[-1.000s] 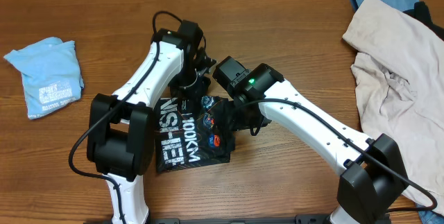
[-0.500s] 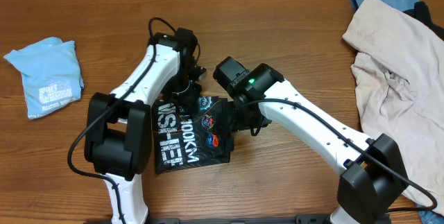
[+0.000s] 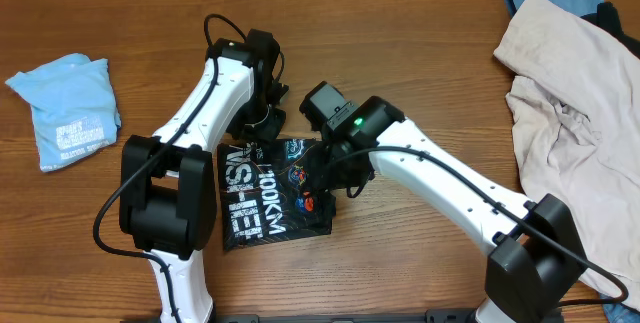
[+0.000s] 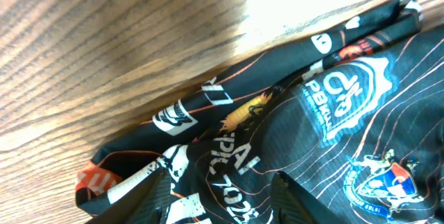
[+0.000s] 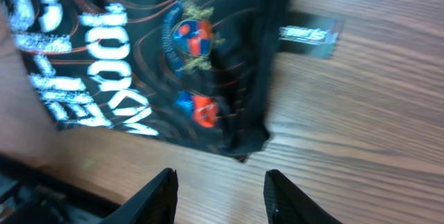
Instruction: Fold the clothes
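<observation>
A folded black printed shirt (image 3: 272, 195) lies on the wooden table between my two arms. It also shows in the left wrist view (image 4: 298, 113) and in the right wrist view (image 5: 159, 64). My left gripper (image 4: 222, 200) is open, with its fingers spread over the shirt's far edge and nothing between them; in the overhead view it sits at that edge (image 3: 258, 123). My right gripper (image 5: 220, 195) is open and empty above bare table beside the shirt's right edge, and it is hidden under the arm in the overhead view.
A folded light blue shirt (image 3: 68, 108) lies at the far left. A heap of unfolded clothes, beige (image 3: 570, 93) over blue and dark pieces, fills the right side. A black tag (image 5: 311, 34) sticks out from the black shirt's edge.
My left arm has shifted slightly left along the shirt's top edge. My right arm has shifted slightly left. The shirt stays folded.
</observation>
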Robot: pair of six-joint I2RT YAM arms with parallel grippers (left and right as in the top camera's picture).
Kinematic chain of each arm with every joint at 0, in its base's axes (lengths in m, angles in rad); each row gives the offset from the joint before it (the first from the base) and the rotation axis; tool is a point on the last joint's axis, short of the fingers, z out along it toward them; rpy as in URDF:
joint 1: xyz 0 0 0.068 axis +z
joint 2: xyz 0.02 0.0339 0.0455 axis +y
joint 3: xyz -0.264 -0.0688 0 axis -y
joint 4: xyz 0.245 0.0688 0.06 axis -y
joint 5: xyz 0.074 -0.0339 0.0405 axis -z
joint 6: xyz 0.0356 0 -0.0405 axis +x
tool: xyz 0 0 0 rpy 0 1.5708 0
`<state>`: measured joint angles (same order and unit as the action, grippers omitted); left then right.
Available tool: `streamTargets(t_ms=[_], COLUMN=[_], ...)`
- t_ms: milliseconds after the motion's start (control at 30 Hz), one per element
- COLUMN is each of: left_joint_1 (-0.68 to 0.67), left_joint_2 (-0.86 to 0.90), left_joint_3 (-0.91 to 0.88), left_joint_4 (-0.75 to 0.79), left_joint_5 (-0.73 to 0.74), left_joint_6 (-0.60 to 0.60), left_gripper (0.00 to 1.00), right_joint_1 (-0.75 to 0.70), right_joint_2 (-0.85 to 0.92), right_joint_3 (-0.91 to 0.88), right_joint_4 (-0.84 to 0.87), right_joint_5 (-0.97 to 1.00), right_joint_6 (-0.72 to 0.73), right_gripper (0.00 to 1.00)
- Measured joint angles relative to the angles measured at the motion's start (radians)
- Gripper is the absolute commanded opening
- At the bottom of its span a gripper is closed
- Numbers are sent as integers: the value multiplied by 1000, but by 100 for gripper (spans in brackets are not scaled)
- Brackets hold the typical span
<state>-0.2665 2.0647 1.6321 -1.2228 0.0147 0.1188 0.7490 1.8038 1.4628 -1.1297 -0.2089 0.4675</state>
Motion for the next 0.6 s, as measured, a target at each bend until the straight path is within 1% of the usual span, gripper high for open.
streamTargets(t_ms=[67, 100, 167, 233, 300, 433, 600], left_joint_1=[0, 0, 0, 1, 1, 1, 1], left_joint_2=[0, 0, 0, 0, 0, 0, 18], left_joint_3=[2, 2, 3, 4, 5, 5, 11], left_joint_4=[1, 3, 11, 18, 28, 56, 21], left_joint_5=[0, 1, 15, 47, 76, 122, 173], left_joint_6=[2, 5, 23, 58, 93, 168, 261], left_gripper=[58, 63, 79, 86, 89, 90, 94], right_joint_1=[8, 11, 11, 11, 11, 11, 10], right_joint_2=[0, 0, 0, 0, 0, 0, 0], right_joint_3=[-31, -51, -94, -133, -155, -167, -167], right_joint_4=[31, 45, 69, 89, 100, 109, 110], right_joint_5=[-35, -52, -74, -88, -96, -103, -106], right_joint_6=[3, 11, 27, 51, 67, 98, 117], right_gripper=[44, 44, 45, 45, 45, 45, 45])
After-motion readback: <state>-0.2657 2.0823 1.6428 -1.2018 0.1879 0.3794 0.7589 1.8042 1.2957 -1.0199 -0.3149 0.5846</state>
